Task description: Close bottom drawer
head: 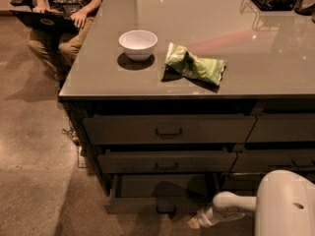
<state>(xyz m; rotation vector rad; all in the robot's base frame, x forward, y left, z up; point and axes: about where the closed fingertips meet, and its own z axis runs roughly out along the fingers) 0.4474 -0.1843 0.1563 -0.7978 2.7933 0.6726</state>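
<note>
Desk (147, 85): wide, glossy grey top, fills most of the view. Two drawer stacks are set under its front edge.

Robot's white body (285, 205): low right corner, with the arm (231, 202) reaching left at floor level.

Person (66, 9): seated off the desk's far left corner with a laptop (43, 19). Well apart from my work area.

Left stack: top drawer (123, 129) and middle drawer (128, 162) sit roughly flush, the middle one perhaps a shade proud.

Bottom drawer (133, 205): lowest in the left stack and pulled well out. Its front stands clearly ahead of the two above, and the dark inside shows behind it.

On the desk: green crumpled bag (195, 64), with a white bowl (138, 44) just to its left. Neither matters to the job.

End effector (196, 222): down near the floor, just beside the right end of the bottom drawer's front and right of its bar handle (166, 209). I cannot tell whether it is spread or closed, but it touches the front.

Progress, as I judge it: the approach looks done and the close has begun. What's left is to keep pushing the front straight back until it lines up with the two above.
</note>
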